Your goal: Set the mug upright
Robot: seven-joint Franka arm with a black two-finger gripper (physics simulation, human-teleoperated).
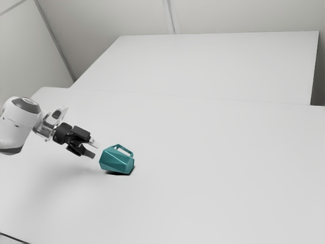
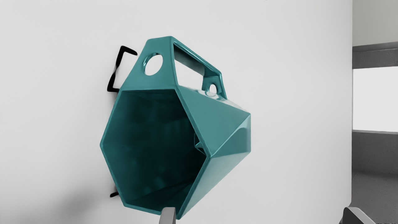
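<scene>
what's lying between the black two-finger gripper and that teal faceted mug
No object: in the exterior view, a narrow stretch of bare white table shows between the gripper and the mug.

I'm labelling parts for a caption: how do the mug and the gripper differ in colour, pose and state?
The mug is teal; the gripper is mainly black with grey fingertips. The mug lies on its side on the table; the gripper extends from the arm. The mug is empty-handed of any grip, while the gripper stands open. Both look angular.

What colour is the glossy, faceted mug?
The faceted mug is teal, clearest in the wrist view.
</scene>
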